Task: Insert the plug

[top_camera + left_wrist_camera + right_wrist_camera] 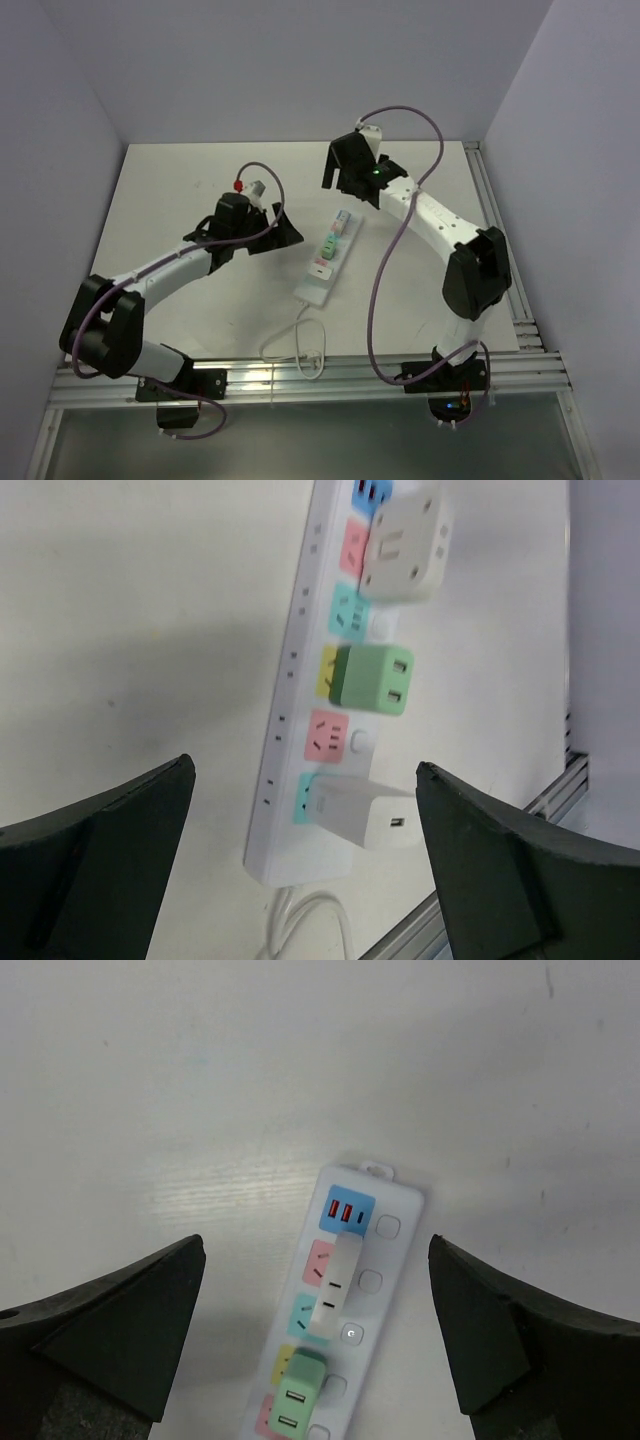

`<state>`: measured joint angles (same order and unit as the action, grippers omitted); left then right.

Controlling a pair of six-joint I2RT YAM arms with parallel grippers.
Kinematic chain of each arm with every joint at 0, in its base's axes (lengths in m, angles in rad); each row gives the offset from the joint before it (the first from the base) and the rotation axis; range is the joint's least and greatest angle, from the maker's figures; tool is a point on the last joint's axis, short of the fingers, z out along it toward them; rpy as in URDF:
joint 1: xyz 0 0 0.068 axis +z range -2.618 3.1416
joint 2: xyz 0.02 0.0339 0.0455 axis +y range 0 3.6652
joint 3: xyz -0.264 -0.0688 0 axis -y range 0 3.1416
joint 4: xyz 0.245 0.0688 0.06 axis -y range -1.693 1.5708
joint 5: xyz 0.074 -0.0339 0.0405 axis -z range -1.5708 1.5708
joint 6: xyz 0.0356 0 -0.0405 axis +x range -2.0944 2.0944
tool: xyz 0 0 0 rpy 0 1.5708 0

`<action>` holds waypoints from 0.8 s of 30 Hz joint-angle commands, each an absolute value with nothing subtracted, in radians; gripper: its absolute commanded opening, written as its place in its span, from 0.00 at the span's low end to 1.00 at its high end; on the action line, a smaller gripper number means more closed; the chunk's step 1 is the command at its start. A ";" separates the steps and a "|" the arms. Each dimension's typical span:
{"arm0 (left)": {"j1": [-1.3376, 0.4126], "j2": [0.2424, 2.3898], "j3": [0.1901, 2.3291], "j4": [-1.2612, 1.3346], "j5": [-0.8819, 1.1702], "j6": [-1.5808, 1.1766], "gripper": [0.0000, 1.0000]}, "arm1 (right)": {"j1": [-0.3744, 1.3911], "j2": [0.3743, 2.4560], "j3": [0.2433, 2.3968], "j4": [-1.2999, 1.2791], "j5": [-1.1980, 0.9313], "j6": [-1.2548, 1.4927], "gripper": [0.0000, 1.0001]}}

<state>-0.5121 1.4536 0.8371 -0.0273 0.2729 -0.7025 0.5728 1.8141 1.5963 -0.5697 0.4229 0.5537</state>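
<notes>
strip [327,258]: on table [180,200] between the arms, long axis near-left to far-right, cable end toward bases | 3 plugs seated, standing off its face: white plug [405,550], green plug [372,678], charger [365,815] nearest cable | left gripper [305,770]: spread, empty, beside strip | right gripper [315,1245]: spread, empty, near far end

We see a white power strip [327,260] lying flat and slantwise on the counter [190,190], its sockets coloured. A cream plug [404,548], a green plug [374,678] and a white plug [364,815] sit in it.
</notes>
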 commanded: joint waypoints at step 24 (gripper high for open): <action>-0.354 0.422 0.347 0.015 0.037 -0.652 0.99 | 0.561 0.676 0.534 -0.006 0.359 0.494 1.00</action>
